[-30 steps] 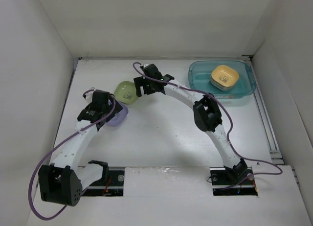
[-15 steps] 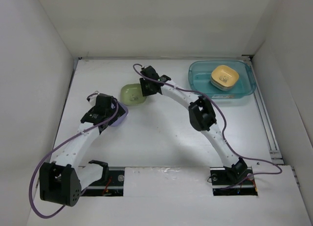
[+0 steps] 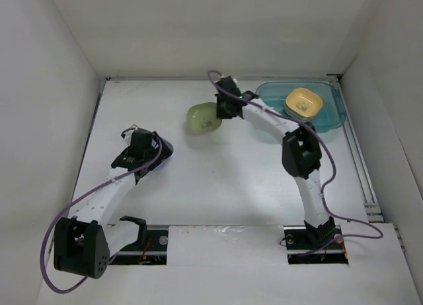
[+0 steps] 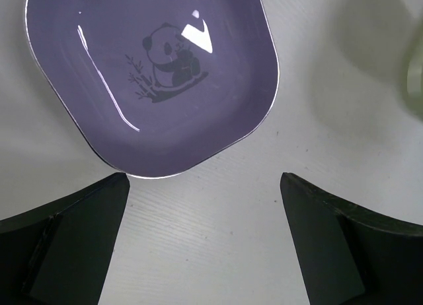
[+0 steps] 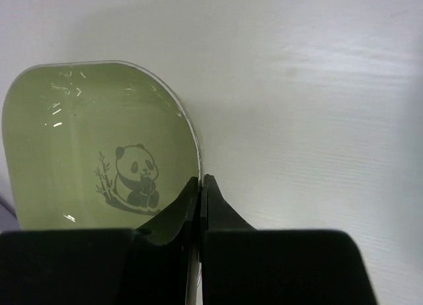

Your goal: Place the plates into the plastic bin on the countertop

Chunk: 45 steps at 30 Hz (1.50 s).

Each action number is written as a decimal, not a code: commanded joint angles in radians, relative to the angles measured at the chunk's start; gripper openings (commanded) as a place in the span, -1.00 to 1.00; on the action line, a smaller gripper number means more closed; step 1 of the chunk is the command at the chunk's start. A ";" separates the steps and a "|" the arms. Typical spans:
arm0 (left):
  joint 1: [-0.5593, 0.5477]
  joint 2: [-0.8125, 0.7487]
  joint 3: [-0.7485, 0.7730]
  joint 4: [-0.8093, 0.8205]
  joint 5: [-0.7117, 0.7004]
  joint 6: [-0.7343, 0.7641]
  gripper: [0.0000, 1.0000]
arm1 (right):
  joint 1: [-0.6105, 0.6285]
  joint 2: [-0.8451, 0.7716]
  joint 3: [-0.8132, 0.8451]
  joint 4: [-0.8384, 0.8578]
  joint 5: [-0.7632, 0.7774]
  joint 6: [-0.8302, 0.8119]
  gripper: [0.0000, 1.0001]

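My right gripper (image 5: 200, 186) is shut on the rim of a green plate (image 5: 99, 153) with a panda print, one finger inside it and one outside. From above, that green plate (image 3: 203, 117) hangs tilted over the countertop (image 3: 218, 179), left of the teal plastic bin (image 3: 271, 105). A yellow-orange plate (image 3: 303, 103) lies in the bin. A purple plate (image 4: 152, 74) with a panda print lies flat just ahead of my open left gripper (image 4: 205, 236), untouched. In the top view only the purple plate's edge (image 3: 165, 150) shows beside the left gripper (image 3: 147, 150).
White walls enclose the countertop on the left, back and right. The two arm bases sit on a rail at the near edge (image 3: 225, 236). A purple cable (image 3: 79, 199) trails along the left arm.
The right gripper closed on the green plate's rim, lifted it and carried it right and back toward the bin. The left arm barely moved and stayed open.
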 commanded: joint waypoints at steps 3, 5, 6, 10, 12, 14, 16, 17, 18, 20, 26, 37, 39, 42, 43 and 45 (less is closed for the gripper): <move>-0.049 0.025 -0.031 0.086 0.000 0.020 0.99 | -0.207 -0.282 -0.103 0.056 0.086 -0.003 -1.00; -0.076 0.046 -0.042 0.105 -0.026 0.020 0.99 | -0.312 -0.347 -0.186 0.067 0.041 -0.015 -1.00; -0.092 0.057 -0.042 0.105 -0.037 0.020 0.99 | -0.349 -0.368 -0.219 0.095 0.021 -0.024 -1.00; -0.127 0.097 -0.042 0.129 -0.060 0.020 0.99 | -0.538 -0.453 -0.373 0.158 -0.027 -0.006 -1.00; -0.136 0.111 -0.042 0.138 -0.048 0.032 0.99 | -0.645 -0.465 -0.443 0.185 -0.081 0.003 -1.00; -0.136 0.122 -0.033 0.148 -0.028 0.041 0.99 | -0.717 -0.465 -0.470 0.213 -0.098 0.021 -1.00; -0.136 0.122 -0.033 0.148 -0.028 0.041 0.99 | -0.756 -0.453 -0.482 0.233 -0.098 0.034 -1.00; -0.136 0.113 -0.033 0.148 -0.017 0.041 0.99 | -0.774 -0.444 -0.499 0.248 -0.098 0.046 -1.00; -0.150 0.102 -0.033 0.148 -0.017 0.041 0.99 | -0.806 -0.444 -0.508 0.260 -0.127 0.046 -1.00; -0.167 0.088 -0.033 0.148 -0.026 0.041 0.99 | -0.821 -0.433 -0.508 0.270 -0.153 0.046 -1.00; -0.207 0.068 -0.024 0.116 -0.072 0.041 0.99 | -0.822 -0.434 -0.494 0.270 -0.162 0.046 0.40; -0.221 0.086 0.033 0.037 -0.230 -0.037 0.99 | -0.565 -0.526 -0.493 0.297 -0.259 -0.130 0.70; -0.221 0.112 0.065 0.037 -0.250 -0.023 0.99 | -0.478 -0.540 -0.505 0.297 -0.299 -0.161 0.70; -0.193 0.157 0.099 0.048 -0.252 -0.014 0.99 | -0.390 -0.576 -0.548 0.336 -0.319 -0.183 0.70; -0.193 0.166 0.108 0.057 -0.252 -0.004 0.99 | -0.377 -0.585 -0.575 0.345 -0.332 -0.183 0.70; -0.193 0.178 0.118 0.057 -0.252 -0.003 0.99 | -0.368 -0.597 -0.588 0.356 -0.342 -0.183 0.70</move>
